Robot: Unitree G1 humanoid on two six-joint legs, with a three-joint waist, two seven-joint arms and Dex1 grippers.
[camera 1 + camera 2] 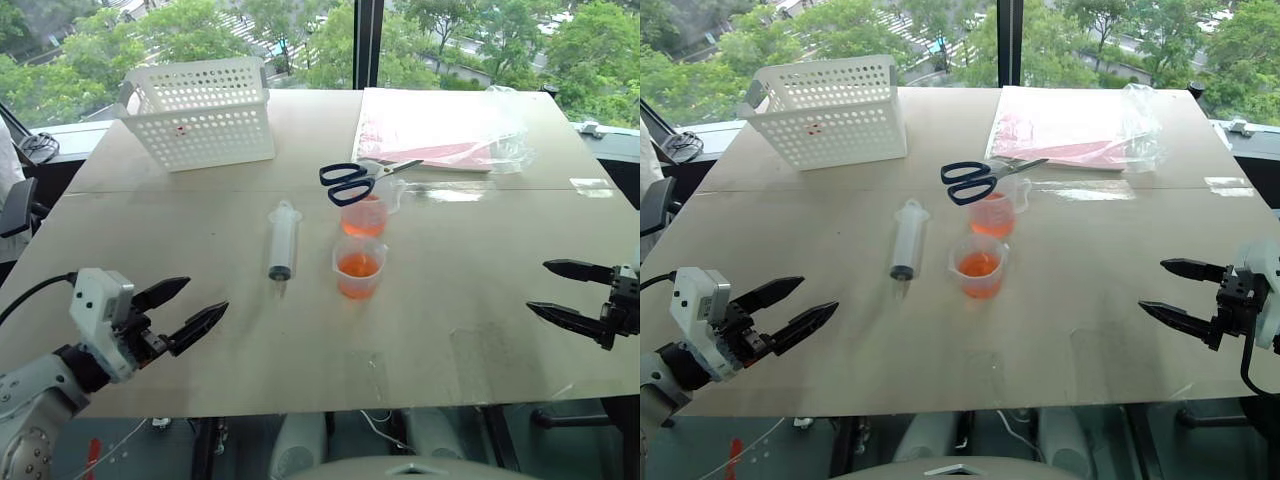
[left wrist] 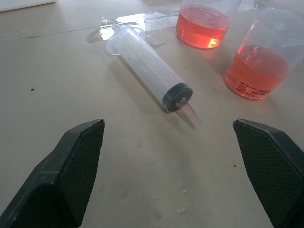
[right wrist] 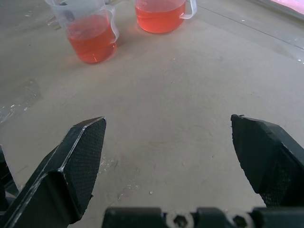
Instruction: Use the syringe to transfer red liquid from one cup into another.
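A clear syringe [image 1: 283,240] lies flat on the tan table [image 1: 150,230], plunger pushed in, dark seal and nozzle toward me. Right of it stand two clear cups of red liquid. The nearer, taller one cup [image 1: 359,267] has a spout and a printed scale. The farther, shorter cup [image 1: 365,215] is another. My left gripper [image 1: 205,297] hovers open at the near left, pointing at the syringe [image 2: 149,69]. At the near right my right gripper [image 1: 538,286] is open too, aimed toward both cups [image 3: 92,38]. Neither holds anything.
Blue-handled scissors [image 1: 355,180] lie across the top of the farther cup. A white perforated basket [image 1: 205,110] stands at the back left. At the back right lies a clear plastic bag over a pink sheet [image 1: 440,130]. Windows run behind the table's far edge.
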